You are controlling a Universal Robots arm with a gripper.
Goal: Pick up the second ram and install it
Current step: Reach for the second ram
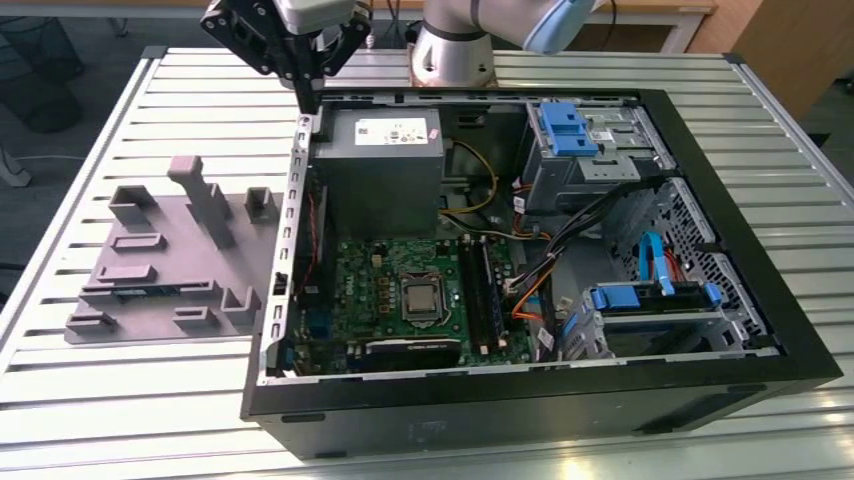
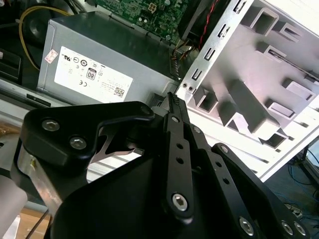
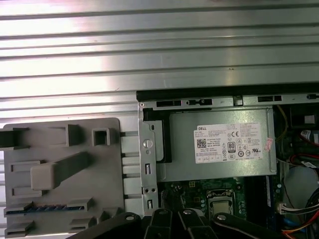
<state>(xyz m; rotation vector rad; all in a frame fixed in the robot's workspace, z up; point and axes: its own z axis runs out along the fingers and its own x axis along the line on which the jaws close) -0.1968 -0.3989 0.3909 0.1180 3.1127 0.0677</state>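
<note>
We count one open black metal computer case (image 1: 747, 250), one grey box-shaped power supply (image 1: 380, 170), one green motherboard (image 1: 367, 285), one grey plastic holder tray with raised blocks (image 1: 147, 255), one long thin blue ram stick (image 3: 40, 208) and two blue plastic drive brackets (image 1: 571, 130).

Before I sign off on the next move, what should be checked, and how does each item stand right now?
1. Second ram in the grey holder tray: ok, its blue edge lies in a tray slot.
2. Gripper empty: ok, shut on nothing.
3. Gripper over the ram: not ok, it hangs above the case edge beside the power supply.
4. Free memory slot on the motherboard: cannot tell.
5. Path to the tray unobstructed: ok.
</note>
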